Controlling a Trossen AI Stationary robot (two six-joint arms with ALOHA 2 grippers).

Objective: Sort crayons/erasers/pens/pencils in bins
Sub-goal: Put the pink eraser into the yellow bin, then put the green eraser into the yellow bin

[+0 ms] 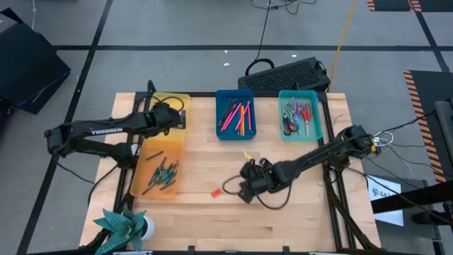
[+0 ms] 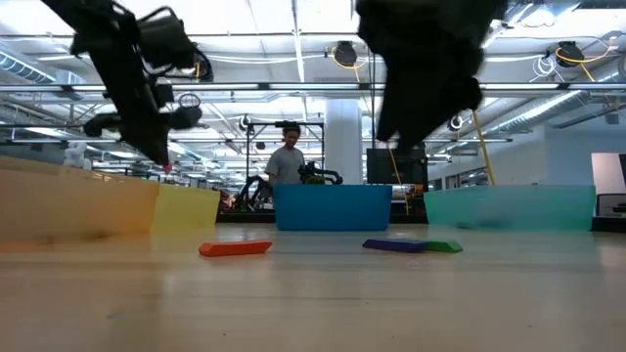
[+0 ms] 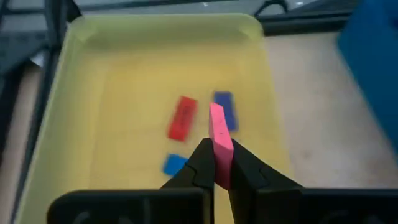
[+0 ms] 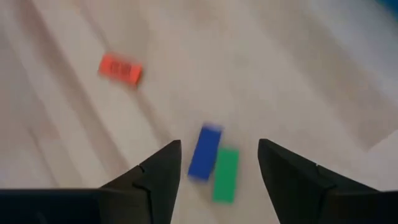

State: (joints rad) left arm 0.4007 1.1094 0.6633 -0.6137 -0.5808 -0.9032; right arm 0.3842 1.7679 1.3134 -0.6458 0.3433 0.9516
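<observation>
At upper left of the high view, a pink eraser (image 3: 219, 140), light and stiff, is clamped by its flat faces in the left gripper (image 3: 217, 163) over the yellow bin (image 3: 112, 74); the right gripper (image 4: 217, 165), spread apart, hovers above blue eraser (image 4: 204, 152) and green eraser (image 4: 225, 174).

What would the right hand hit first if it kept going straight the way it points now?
Probably the blue eraser and the green eraser lying side by side on the table, between the open right hand's fingers; depth is unclear.

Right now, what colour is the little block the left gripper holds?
Pink; the eraser shows best in the left wrist view, above the yellow bin.
</observation>
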